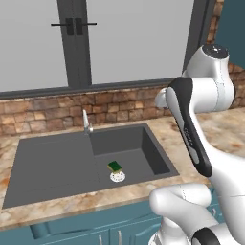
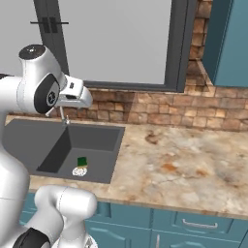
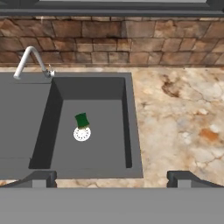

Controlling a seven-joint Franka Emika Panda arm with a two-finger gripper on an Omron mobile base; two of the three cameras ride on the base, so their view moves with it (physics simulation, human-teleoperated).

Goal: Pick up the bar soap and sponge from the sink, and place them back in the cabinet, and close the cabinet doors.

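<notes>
Drainboard (image 1: pixel 48 167): on your left, the flat grey left part of the sink (image 1: pixel 158 165).
Faucet (image 3: pixel 30 59): silver, at the sink's back edge, where drainboard and basin meet.
Sponge (image 3: pixel 82 120): you see it on the floor of the sink's basin, dark green face up with a yellow edge, just behind the white round drain (image 3: pixel 82 134) and touching or overlapping its rim.
Bar soap: you cannot pick it out anywhere in the sink.
Gripper (image 3: pixel 112 178): you have it wide open and holding nothing; its two dark fingertips (image 3: pixel 40 178) stand far apart, above the sink's front edge and clear of the sponge.
Counter (image 2: pixel 184 169): mottled beige stone to the right of the sink.
Cabinet (image 2: pixel 227 41): teal, above the counter's far right, well apart from the sink.
</notes>
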